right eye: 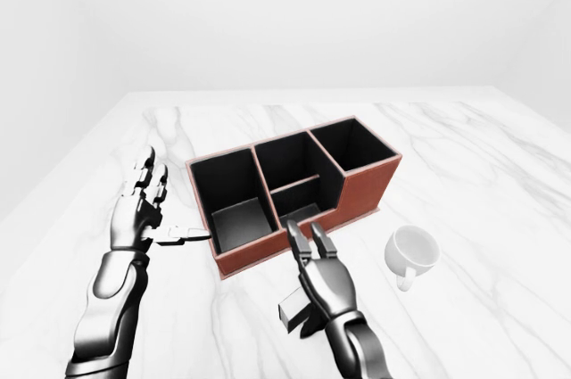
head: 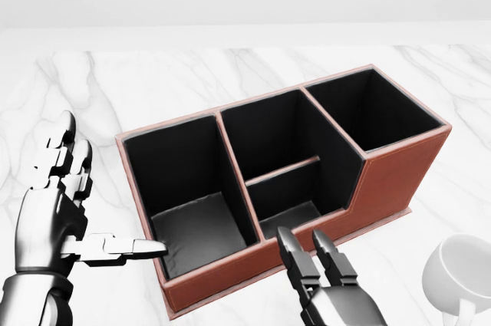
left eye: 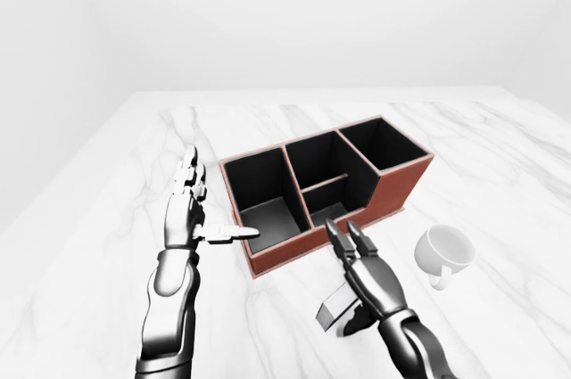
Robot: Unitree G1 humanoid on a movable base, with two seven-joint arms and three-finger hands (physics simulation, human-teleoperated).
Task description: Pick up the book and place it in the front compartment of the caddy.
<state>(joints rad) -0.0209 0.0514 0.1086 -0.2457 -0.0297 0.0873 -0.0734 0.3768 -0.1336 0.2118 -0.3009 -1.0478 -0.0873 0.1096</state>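
Standing empty: caddy point(head: 383, 180) compartments, mug point(left eye: 443, 251) beside.

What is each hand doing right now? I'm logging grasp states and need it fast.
Left hand: open, fingers spread, thumb pointing at the caddy, holding nothing.
Right hand: over a small grey block; cannot tell whether it grips it.

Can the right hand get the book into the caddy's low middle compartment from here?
Probably yes. The right hand is over the book, whether gripping it or not I cannot tell, just below the caddy in the left-eye view; that low compartment is open-topped, nothing between. The mug sits clear, right.
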